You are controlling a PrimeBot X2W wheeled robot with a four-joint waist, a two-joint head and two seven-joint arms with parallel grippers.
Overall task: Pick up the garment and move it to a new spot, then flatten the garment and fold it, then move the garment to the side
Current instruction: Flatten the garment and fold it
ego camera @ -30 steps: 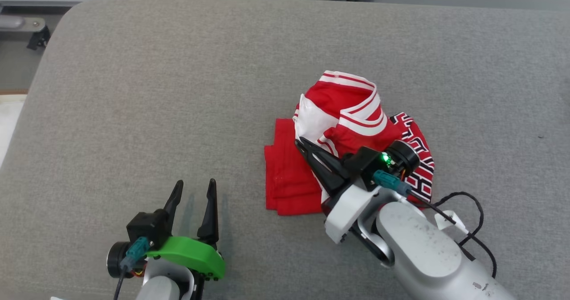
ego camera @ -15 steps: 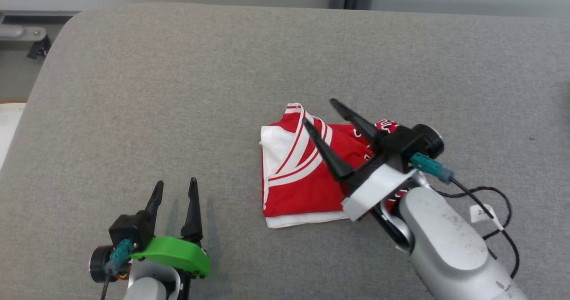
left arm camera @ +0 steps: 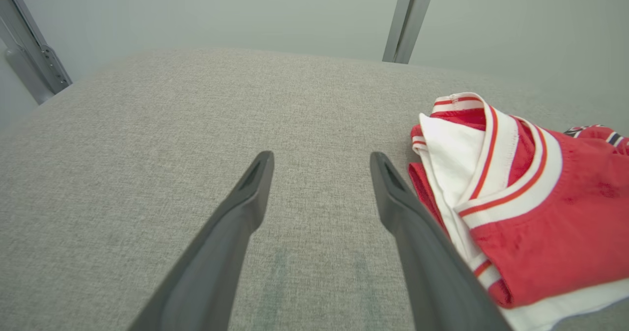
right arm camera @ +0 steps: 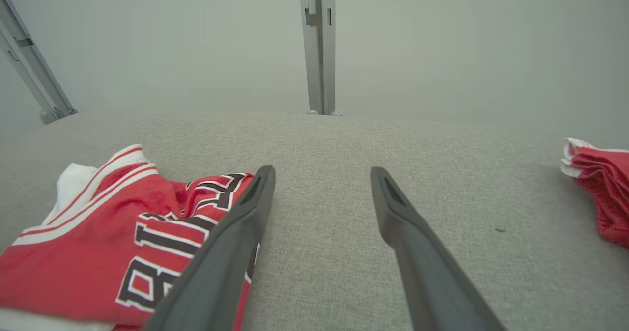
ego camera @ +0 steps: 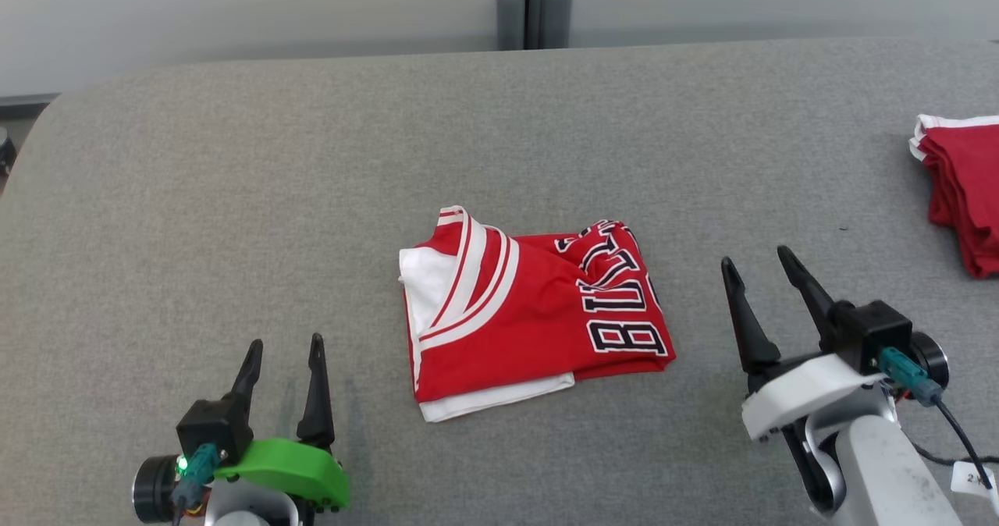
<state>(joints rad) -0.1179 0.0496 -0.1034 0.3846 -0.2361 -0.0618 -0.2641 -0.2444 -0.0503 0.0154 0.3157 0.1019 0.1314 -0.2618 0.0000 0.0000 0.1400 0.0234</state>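
1. The wide grey fabric-covered surface (ego camera: 234,198) carried everything; there was one.
2. The red and white folded jersey with dark letters (ego camera: 531,315) lay flat near the middle of the surface, one piece only. Its long axis ran from left to right across the head view, and it lay between the two arms, touching neither.
3. One pile of folded red cloth (ego camera: 964,198) lay at the right edge, well apart from the jersey (I judge this was the "side" place).
4. The right gripper (ego camera: 755,258) had its two fingers spread and empty. The jersey lay to its left, and this arm seemed slightly nearer.
5. The left gripper (ego camera: 286,342) was also spread and empty, with the jersey to its right; two grippers in total.
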